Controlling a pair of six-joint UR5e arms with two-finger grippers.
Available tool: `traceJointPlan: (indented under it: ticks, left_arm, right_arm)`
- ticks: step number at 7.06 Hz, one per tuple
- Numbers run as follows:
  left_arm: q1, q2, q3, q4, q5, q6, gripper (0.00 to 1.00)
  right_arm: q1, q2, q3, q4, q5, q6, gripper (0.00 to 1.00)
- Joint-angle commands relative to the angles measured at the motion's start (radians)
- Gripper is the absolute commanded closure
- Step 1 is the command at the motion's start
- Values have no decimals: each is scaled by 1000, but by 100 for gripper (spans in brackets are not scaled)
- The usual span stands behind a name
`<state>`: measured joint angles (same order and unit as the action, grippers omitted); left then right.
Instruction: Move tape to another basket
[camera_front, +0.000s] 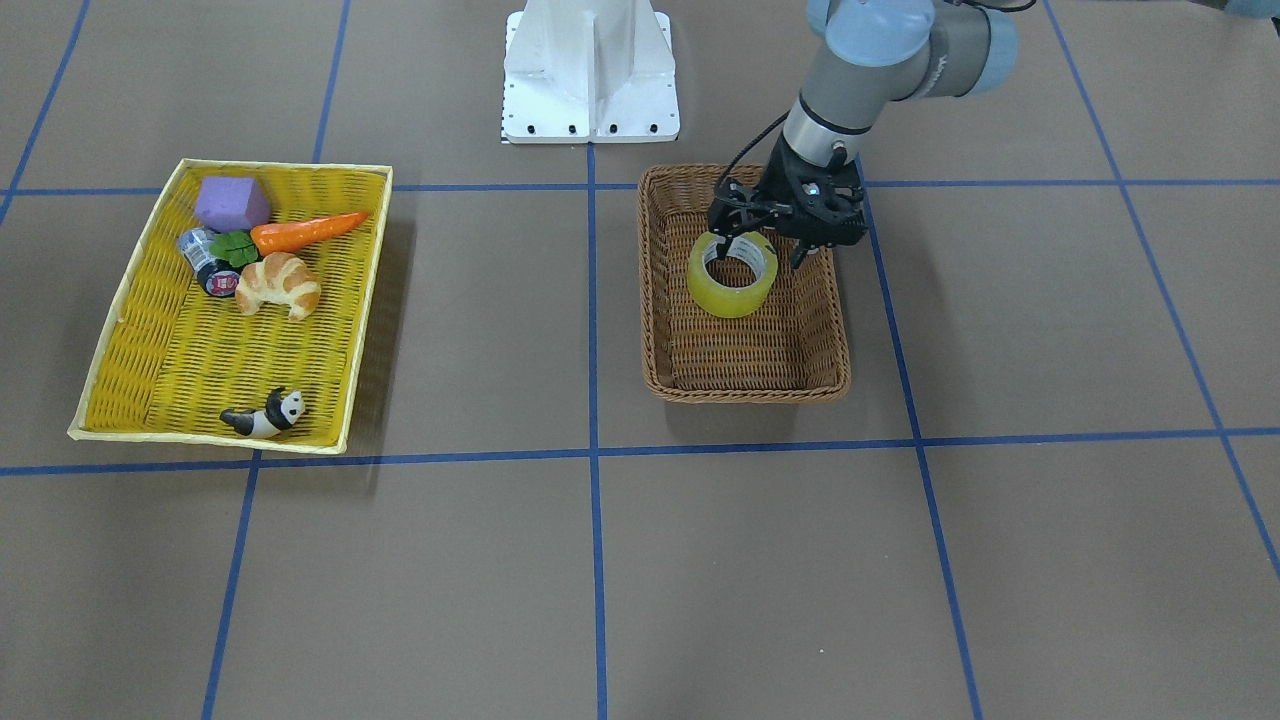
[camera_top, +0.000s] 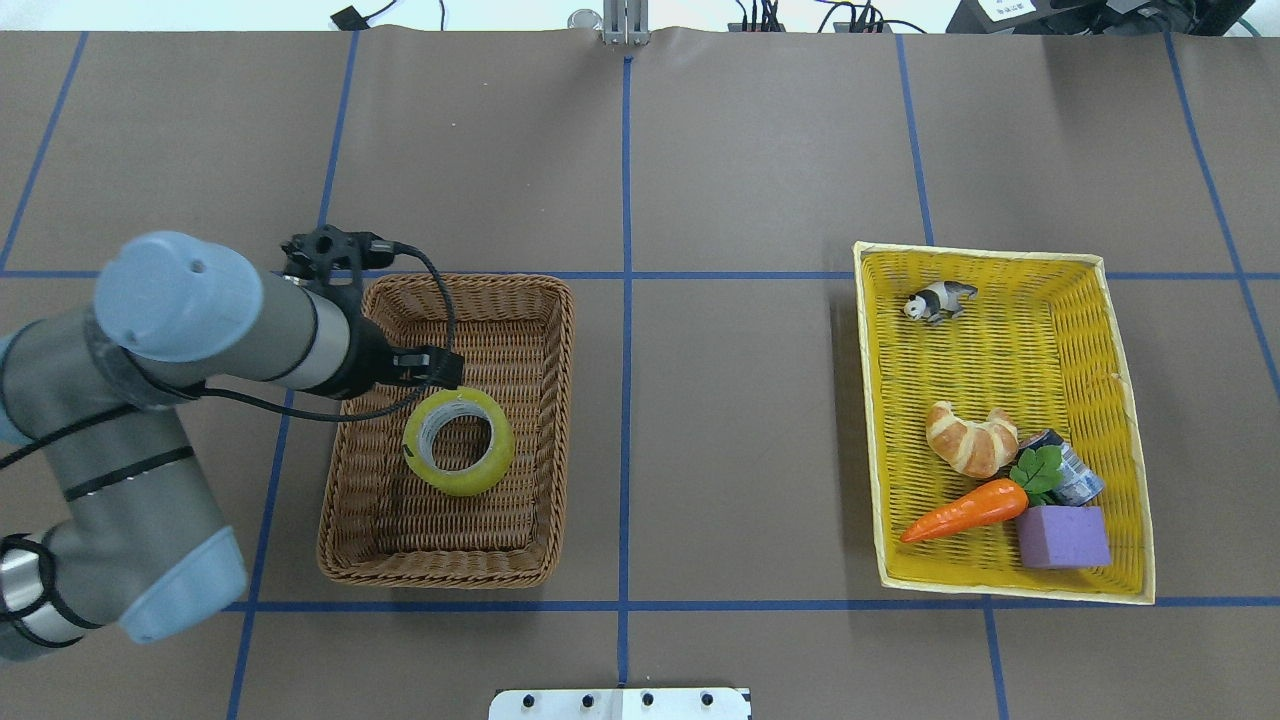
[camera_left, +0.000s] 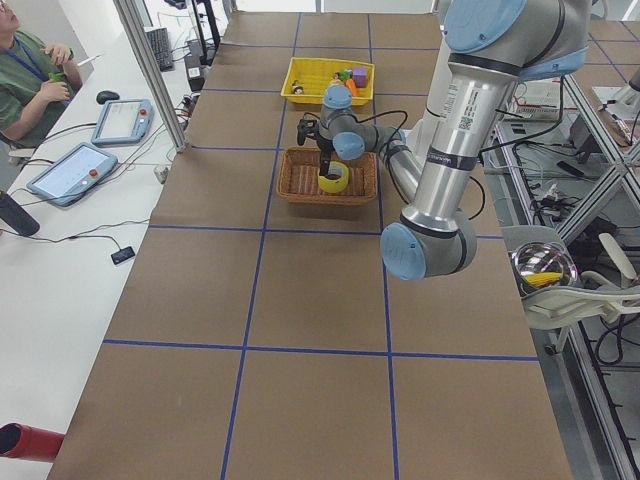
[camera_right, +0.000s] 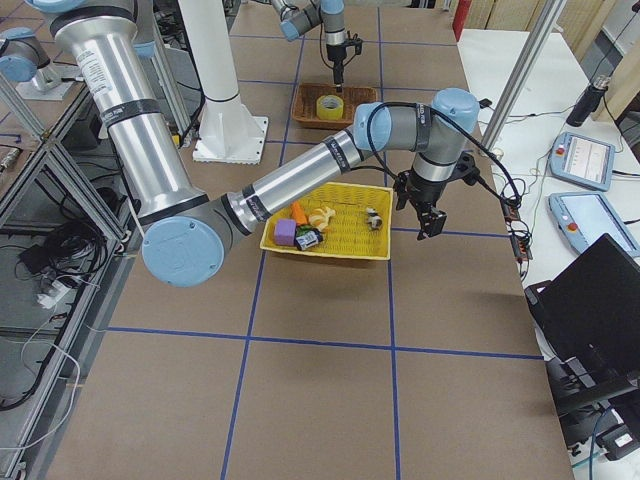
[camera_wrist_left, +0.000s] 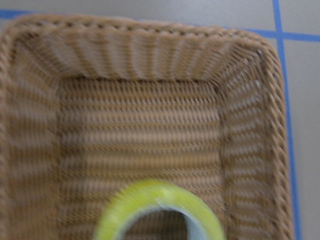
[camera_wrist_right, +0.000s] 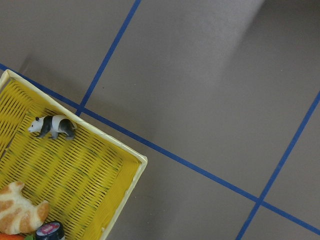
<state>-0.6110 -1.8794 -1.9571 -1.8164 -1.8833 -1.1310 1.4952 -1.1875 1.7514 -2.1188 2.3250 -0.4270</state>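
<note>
Tape (camera_front: 746, 298) tilted in basket (camera_front: 745, 393), rim not pinched by left fingers (camera_front: 799, 254); right fingers (camera_right: 432, 222) unreadable.

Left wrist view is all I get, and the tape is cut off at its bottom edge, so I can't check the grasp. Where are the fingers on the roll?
Observer: The front-facing view shows one of the left fingers outside the rim of the tape and the other above the roll. They are not clamped.
Operator: Where in the basket is it?
Observer: Overhead, it is about the middle of the basket, clear of all four walls.
Operator: And the other arm?
Observer: The right fingers hang over the table, beyond the long side of the yellow tray farther from the toy panda.
</note>
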Motion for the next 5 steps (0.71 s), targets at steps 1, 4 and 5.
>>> traceJointPlan:
  ticks: [1,4,5]
  left_arm:
    - [-214,165,-54,3,-96,323,1]
    - [-638,331,50,35,-361,847,1]
    - [-732,371,111,39,-361,1001,1]
  right_arm:
    - [48,-30,-13,-36,-6,-105,0]
    - [66,-95,-15,-29,-4,-90,0]
    - [69,-128,-36,-20,-4,-88,0]
